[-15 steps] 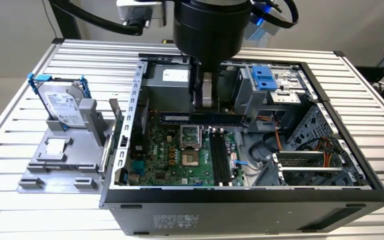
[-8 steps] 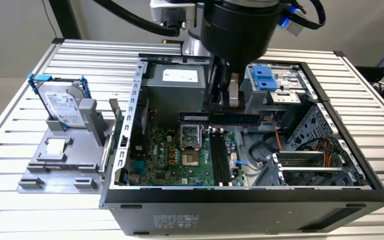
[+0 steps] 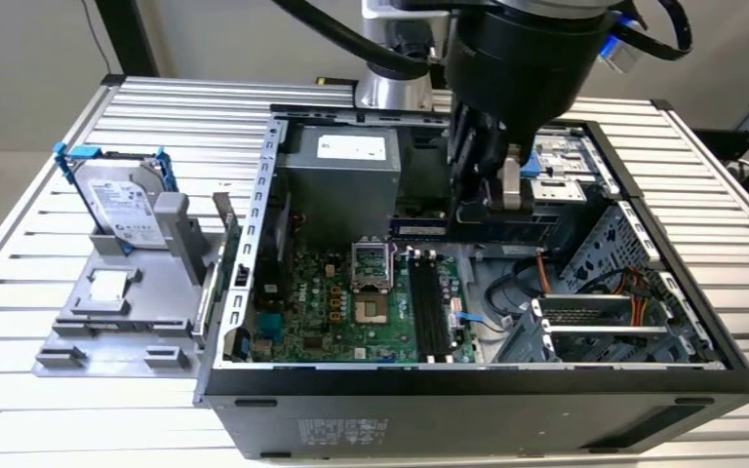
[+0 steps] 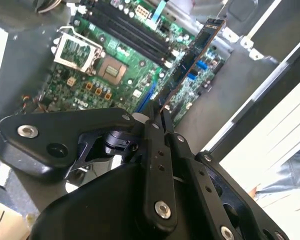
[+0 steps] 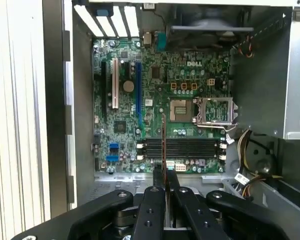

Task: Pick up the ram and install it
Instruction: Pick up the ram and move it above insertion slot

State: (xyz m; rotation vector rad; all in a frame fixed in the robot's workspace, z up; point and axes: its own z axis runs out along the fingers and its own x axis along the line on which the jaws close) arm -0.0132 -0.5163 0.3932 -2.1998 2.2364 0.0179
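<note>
Jaws clamped near the middle of the ram (image 4: 190,62), nothing else in them; the stick juts free on both sides of the gripper (image 4: 159,112).

Exterior view: ram sits in the upper centre of the frame, over the open computer case (image 3: 268,195), beside the grey power supply (image 3: 335,175). Black memory slots (image 3: 429,312) lie in the lower centre, on the motherboard (image 3: 323,312), well apart from the ram. Not seated. Slots look bare.

Risks, as judged:
- Grip is near the middle only, so the free length on each side could pivot or slip if it touches anything.
- Ram reads crosswise to the slots; pressed down skew, it would jam on a slot wall or bend.
- Notch side not legible; the wrong way round, it will not seat.
- Loose cables (image 3: 511,291) and the case rim crowd the path; a snag could twist the ram in the grip.
</note>
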